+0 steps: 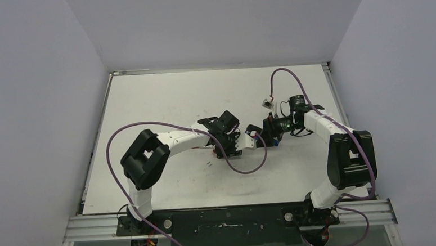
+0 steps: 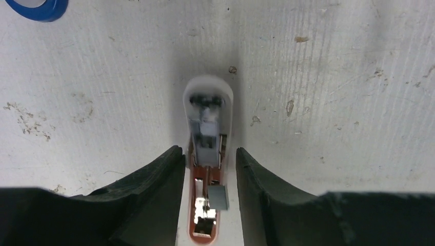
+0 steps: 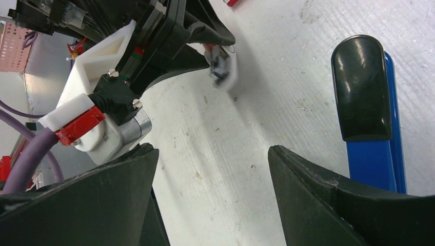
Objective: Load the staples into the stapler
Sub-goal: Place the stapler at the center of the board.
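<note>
Blue stapler (image 3: 378, 159) with black end lies flat on the table (image 3: 287, 102), just beside my right pincer (image 3: 213, 154), which is wide open and empty. My left pincer (image 2: 209, 154) is opening around a white round-ended object (image 2: 208, 89), red inside, low over the table

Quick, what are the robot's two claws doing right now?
Left gripper: opening around a small white stapler-like tool.
Right gripper: open, holding nothing.
</note>
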{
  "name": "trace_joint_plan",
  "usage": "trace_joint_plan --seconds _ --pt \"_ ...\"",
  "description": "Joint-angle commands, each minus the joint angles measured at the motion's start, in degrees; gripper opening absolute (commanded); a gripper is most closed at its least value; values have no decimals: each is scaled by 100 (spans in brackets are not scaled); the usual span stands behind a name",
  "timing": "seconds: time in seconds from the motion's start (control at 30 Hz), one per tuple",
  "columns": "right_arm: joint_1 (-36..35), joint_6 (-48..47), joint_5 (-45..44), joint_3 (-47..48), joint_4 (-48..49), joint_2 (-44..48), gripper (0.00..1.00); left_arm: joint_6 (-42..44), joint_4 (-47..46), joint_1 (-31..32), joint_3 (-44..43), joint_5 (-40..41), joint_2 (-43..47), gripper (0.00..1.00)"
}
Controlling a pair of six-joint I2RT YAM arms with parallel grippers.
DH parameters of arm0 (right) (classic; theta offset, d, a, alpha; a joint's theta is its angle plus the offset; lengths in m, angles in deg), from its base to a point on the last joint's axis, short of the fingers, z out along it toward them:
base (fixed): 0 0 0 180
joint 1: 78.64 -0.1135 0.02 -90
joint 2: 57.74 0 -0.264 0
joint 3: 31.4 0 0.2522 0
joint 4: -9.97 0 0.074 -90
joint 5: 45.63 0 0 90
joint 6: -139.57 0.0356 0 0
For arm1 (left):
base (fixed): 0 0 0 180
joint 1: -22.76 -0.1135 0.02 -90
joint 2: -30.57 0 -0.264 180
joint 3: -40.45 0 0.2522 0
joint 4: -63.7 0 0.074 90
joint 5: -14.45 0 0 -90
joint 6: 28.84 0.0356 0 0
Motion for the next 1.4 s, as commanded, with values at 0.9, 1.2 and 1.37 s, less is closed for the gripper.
trace_joint_plan --seconds 0.9,1.2,1.37 --pt "-116 -881 -230 -231 395 17 78 -83 -172 -792 140 -1851 1497 62" --pt "-1130 -322 -1220 -431 1335 72 75 -119 -1221 -1216 1291 -2359 1842 60" --pt "-1462 -223 -1437 -368 1590 -95 75 -184 -1647 -1265 1612 -2538 1842 60"
